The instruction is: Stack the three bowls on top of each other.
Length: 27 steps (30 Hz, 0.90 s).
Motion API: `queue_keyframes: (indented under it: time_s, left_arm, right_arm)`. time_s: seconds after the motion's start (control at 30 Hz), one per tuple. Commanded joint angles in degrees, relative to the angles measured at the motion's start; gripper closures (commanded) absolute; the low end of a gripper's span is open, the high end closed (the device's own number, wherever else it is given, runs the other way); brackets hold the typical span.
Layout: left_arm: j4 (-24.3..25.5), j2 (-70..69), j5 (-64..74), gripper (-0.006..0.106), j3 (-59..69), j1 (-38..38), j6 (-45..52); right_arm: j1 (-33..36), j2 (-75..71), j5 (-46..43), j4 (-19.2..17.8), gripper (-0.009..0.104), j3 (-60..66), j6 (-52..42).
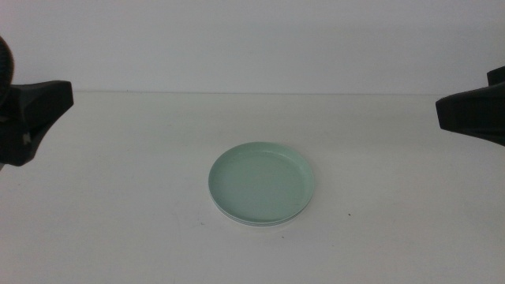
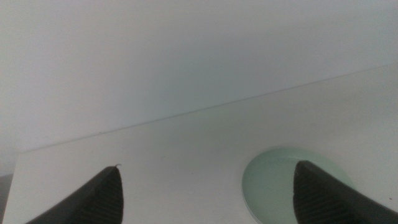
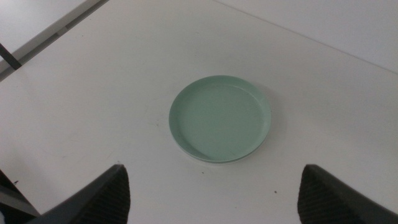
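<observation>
With the mint green bowl (image 1: 263, 183) sitting on top of a paler rim just visible beneath it, the stack looks finished, lying midway between the left gripper (image 2: 205, 196) and right gripper (image 3: 214, 196), both spread wide, empty and well clear.

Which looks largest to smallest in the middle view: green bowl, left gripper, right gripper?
1. mint green bowl
2. left gripper, left edge
3. right gripper, right edge
Both grippers are cropped by the frame, so their ranks are unsure.
</observation>
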Motion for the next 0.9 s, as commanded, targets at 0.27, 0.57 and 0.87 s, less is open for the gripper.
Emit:
queue_keyframes:
  time_s: [0.27, 0.57, 0.87]
  left_arm:
    - [-0.6, -0.1, -0.6, 0.007, 0.3, 0.2, -0.1]
    - [-1.2, -2.1, -10.9, 0.007, 5.4, 5.7, -0.1]
    - [3.2, -17.9, -14.0, 0.007, 25.1, 10.3, 0.1]
  right_arm:
    - [-0.1, -3.6, -19.6, -5.7, 0.002, 9.1, -0.7]
    - [-4.2, -9.6, -36.0, -12.1, 0.002, 23.1, -0.7]
    - [-22.1, -26.2, -39.8, -12.3, 0.002, 41.0, -0.7]
